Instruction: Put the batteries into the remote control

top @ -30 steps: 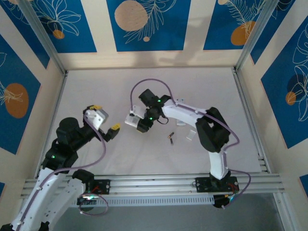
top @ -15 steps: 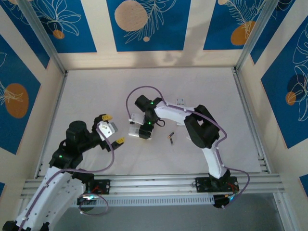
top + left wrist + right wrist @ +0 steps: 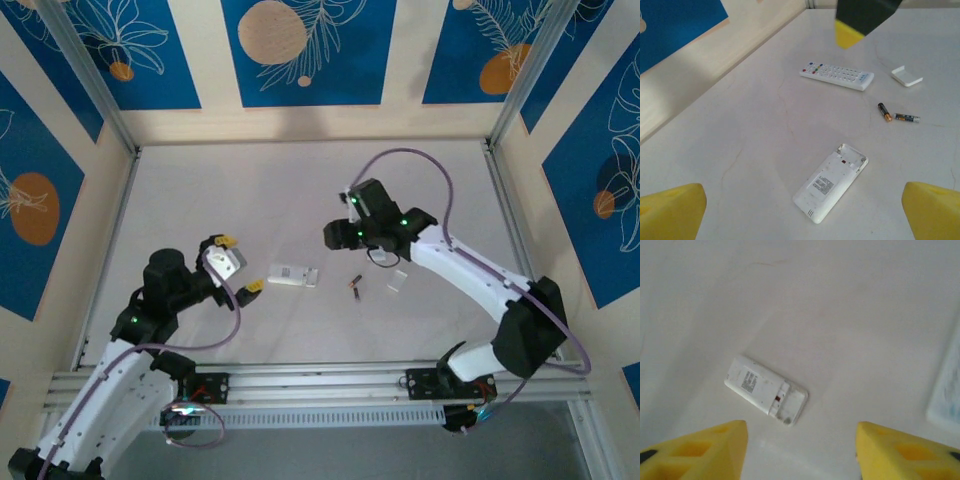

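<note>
Both arms are up off the surface (image 3: 200, 190) and nothing is in hand; the left fingers (image 3: 671, 212) are spread wide and empty, and the right fingers (image 3: 696, 451) are well apart too, hanging behind and to the right of the open remote (image 3: 766, 391); that remote lies back-up, its battery bay (image 3: 850, 156) uncovered and, as far as I can see, bare, so I'd say loading has not begun; the batteries (image 3: 896, 115), two small cells, lie just beside each other on the surface between the open remote and a second remote (image 3: 836, 76) that sits buttons-up, with the loose cover (image 3: 906, 76) near that one; the job now looks like fetching a first cell; the tidy way is to come straight down on one battery alone, fingers across its width rather than its ends, so its neighbour isn't nudged and sent rolling; keep the grip near the middle so an end stays free to lead into the bay; check which end goes against the spring, too small to read from here; the other arm could steady the remote, since it looks light enough to skate when pressed.
</note>
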Available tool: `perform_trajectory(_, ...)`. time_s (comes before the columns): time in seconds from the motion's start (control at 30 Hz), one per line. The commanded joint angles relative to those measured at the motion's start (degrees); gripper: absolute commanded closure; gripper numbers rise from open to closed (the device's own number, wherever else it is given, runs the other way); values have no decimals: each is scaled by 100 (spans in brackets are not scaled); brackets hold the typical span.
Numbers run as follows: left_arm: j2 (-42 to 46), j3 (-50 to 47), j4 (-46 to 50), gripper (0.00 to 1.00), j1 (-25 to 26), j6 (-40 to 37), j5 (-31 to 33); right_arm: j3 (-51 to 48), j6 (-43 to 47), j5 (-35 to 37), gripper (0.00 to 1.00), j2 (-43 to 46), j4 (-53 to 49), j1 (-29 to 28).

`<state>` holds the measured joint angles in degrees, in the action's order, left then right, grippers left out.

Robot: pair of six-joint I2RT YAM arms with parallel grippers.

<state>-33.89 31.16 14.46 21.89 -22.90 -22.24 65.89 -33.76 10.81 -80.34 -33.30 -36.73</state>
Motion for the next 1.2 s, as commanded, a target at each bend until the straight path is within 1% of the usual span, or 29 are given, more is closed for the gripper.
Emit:
perform_trajectory(0.0,-81,-69,-465,0,17,469,84,-442,-2827,-59,50,-67,-946,302)
perform_trajectory(0.07,-83,-96,-475,0,17,488,93,-622,-3327,-242,57,-132,-879,311)
perform_trajectory(0.1,-75,-117,-462,0,17,481,112,-717,-3513,-280,62,-216,-780,293)
perform_trajectory(0.13,-66,-129,-467,0,18,457,128,-767,-3603,-262,67,-291,-704,290)
perform_trajectory(0.17,-50,-146,-467,0,19,438,145,-766,-3705,-194,70,-421,-707,295)
perform_trajectory(0.4,-23,-229,-576,0,17,355,185,-616,-3799,-147,71,-1259,-542,200)
perform_trajectory(0.53,-82,-198,-545,0,17,319,159,-587,-3512,-182,70,-1626,-177,158)
perform_trajectory(0.73,-101,-222,-532,0,17,278,141,-537,-3368,-111,70,-1972,-109,112)
perform_trajectory(1.07,-170,-212,-515,0,17,237,145,-498,-3024,79,79,-2239,7,79)
perform_trajectory(1.1,-172,-211,-510,0,17,227,160,-489,-2997,92,82,-2241,3,74)
perform_trajectory(1.17,-165,-213,-489,0,17,214,180,-442,-2902,144,91,-2224,-40,74)
